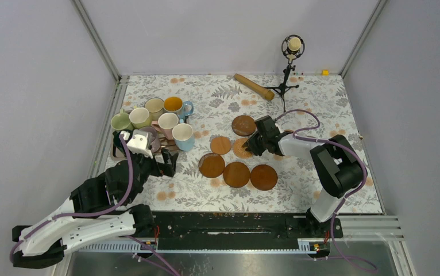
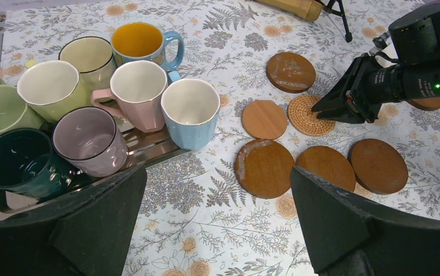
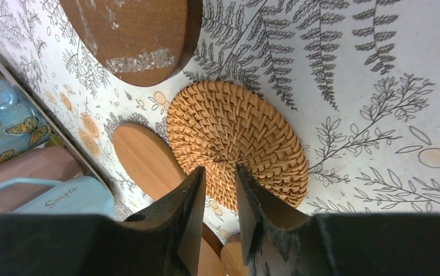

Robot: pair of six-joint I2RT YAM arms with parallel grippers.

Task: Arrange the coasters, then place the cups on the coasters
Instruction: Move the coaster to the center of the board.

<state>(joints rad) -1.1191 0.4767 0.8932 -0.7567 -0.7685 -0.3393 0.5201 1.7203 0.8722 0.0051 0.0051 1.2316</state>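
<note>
The woven coaster [image 3: 238, 144] looked like rough, tan rattan. Just beside it, a smaller coaster [image 3: 146, 161] was smooth, matt pale wood. The darker coaster [image 3: 131, 34] near it showed scuffed, whitish wear. The mugs [image 2: 140, 98] were glossy ceramic on a shiny metal tray [image 2: 154, 150].

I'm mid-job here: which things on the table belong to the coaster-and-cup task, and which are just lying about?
Job: wooden coasters; woven coaster, under the right gripper; cups.
Lying about: metal tray; wooden stick; microphone stand.
</note>
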